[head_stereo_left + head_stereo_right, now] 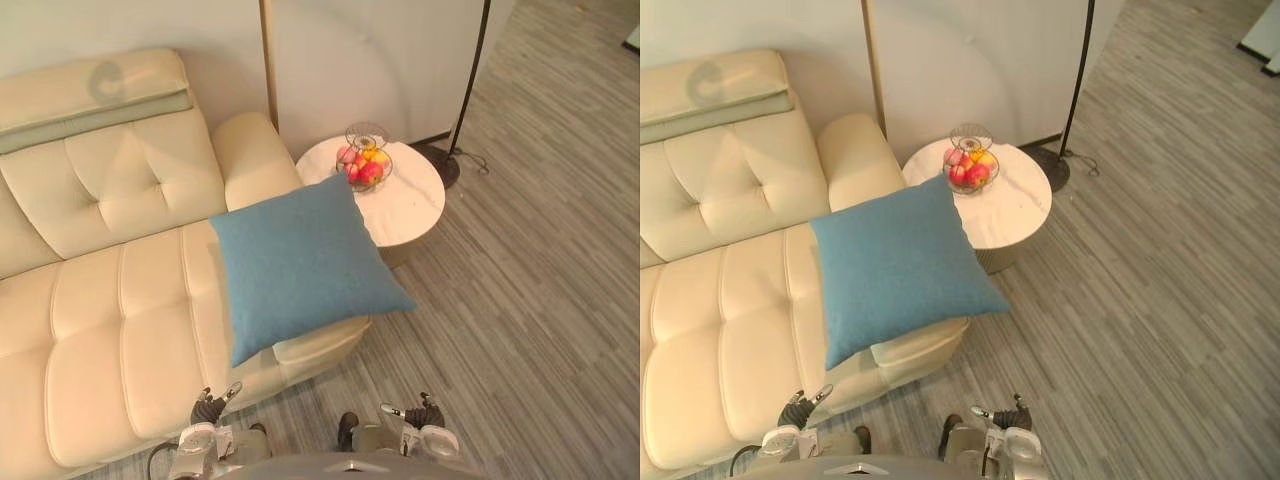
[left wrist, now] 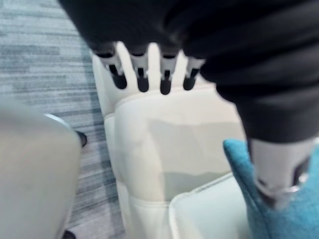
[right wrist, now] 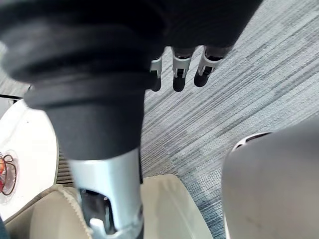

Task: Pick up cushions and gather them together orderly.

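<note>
A square blue cushion (image 1: pixel 298 262) lies flat on the right end of the cream sofa (image 1: pixel 110 330). One corner hangs over the seat's front edge, and its far corner reaches the round side table. That cushion's corner (image 2: pixel 238 167) also shows in the left wrist view beside the thumb. My left hand (image 1: pixel 210 407) hangs low in front of the sofa's front edge, fingers (image 2: pixel 142 74) straight and holding nothing. My right hand (image 1: pixel 425 412) hangs over the floor, well short of the cushion, fingers (image 3: pixel 179 74) straight and empty.
A round white side table (image 1: pixel 415 205) stands right of the sofa arm with a wire basket of fruit (image 1: pixel 364 165) on it. A floor lamp's base (image 1: pixel 445 160) stands behind it. A pale flat pad (image 1: pixel 90 95) lies along the sofa's backrest. Striped grey floor (image 1: pixel 530 300) spreads to the right.
</note>
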### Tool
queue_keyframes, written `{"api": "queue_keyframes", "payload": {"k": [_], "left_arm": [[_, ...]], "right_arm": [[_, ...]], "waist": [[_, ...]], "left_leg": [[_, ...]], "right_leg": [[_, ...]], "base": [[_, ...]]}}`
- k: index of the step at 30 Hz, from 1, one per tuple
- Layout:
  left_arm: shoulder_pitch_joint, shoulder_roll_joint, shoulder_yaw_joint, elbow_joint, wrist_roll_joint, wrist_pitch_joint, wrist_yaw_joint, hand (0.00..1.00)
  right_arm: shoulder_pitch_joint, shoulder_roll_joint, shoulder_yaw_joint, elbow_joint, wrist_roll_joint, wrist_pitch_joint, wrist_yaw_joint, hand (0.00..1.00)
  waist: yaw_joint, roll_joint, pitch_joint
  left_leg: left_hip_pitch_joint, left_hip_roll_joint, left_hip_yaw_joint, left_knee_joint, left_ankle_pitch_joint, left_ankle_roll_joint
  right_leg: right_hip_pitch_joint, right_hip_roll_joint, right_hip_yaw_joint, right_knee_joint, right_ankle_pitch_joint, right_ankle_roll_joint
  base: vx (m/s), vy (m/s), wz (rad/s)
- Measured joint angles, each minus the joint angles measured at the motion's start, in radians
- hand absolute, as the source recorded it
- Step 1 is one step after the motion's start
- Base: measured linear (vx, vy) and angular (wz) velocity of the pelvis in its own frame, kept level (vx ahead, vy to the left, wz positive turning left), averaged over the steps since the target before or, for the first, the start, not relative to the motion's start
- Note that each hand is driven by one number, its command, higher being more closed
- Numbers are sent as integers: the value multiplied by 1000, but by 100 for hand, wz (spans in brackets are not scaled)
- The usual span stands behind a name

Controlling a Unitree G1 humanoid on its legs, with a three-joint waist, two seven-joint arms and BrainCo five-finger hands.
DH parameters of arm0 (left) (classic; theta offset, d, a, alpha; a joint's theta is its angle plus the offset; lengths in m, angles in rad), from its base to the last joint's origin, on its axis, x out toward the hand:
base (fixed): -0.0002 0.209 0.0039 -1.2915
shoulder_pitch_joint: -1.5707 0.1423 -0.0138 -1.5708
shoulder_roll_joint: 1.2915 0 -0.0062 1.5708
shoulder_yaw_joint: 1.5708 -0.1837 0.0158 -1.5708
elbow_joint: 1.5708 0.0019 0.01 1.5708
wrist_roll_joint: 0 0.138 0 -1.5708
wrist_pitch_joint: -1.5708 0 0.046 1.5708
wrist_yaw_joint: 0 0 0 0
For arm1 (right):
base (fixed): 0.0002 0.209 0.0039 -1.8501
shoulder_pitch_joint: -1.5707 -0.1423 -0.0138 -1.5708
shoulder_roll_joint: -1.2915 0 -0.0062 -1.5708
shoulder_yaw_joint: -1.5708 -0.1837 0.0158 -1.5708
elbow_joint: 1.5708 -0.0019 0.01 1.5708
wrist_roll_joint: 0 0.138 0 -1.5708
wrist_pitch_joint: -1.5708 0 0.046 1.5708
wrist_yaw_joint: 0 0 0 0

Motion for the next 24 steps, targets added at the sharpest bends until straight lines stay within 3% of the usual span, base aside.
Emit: {"api": "queue_keyframes", "payload": {"k": [4, 10, 16, 24], "left_arm": [[5, 24, -3, 1, -1, 2, 0, 0], [45, 35, 6, -54, -43, 3, 5, 0], [96, 92, 112, -210, -87, 1, 9, 0], [71, 131, 126, -418, -161, -24, 30, 0]], "right_arm": [[14, 22, -5, -2, -2, 0, -1, 0], [59, 7, -162, -218, 1, -2, -11, 0], [46, -160, -295, -393, 9, -11, -32, 0], [-62, -283, -290, -478, 11, -25, -35, 0]], "waist": [[1, -36, -23], [-9, -37, -37], [-24, -30, -60], [-37, -15, -70]], "left_leg": [[4, -10, -3, -55, 34, 5], [35, -27, -2, -124, 73, 17], [49, -35, -20, -174, 105, 18], [8, -43, -51, -196, 128, 21]], "right_leg": [[8, -2, 0, -52, 21, -2], [43, 0, 3, -137, 72, 4], [61, 4, -2, -189, 105, 3], [54, 2, -31, -248, 136, 7]], "base": [[1, 16, 7], [-29, 34, 0], [-25, 9, 1], [-31, 0, 10]]}}
